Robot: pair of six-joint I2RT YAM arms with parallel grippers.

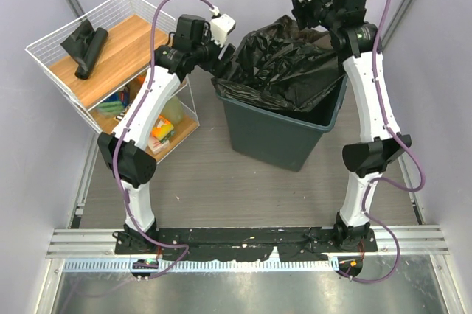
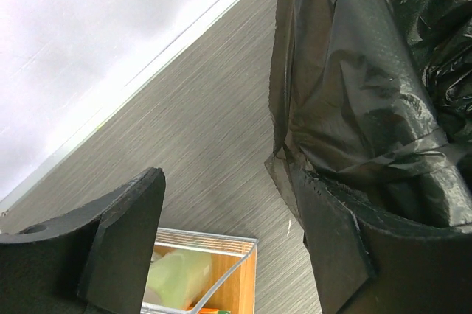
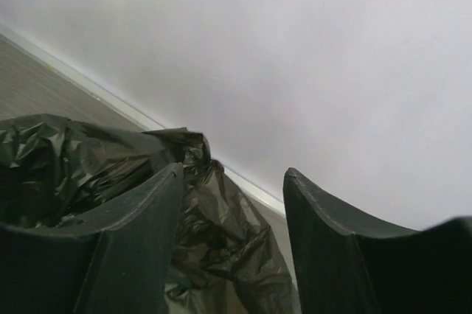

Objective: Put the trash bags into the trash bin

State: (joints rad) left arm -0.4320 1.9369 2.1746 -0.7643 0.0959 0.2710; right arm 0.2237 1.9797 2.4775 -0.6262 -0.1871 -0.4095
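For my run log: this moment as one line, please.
trash bag: crumpled over trash bin mouth | left tool: open, beside bag edge | right tool: open, above bag | bag roll: on wire rack

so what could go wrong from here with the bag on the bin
The crinkled trash bag bulges above the trash bin rim, and the left gripper and right gripper are open, so it may slump out. Its film lies against the left gripper and could snag.
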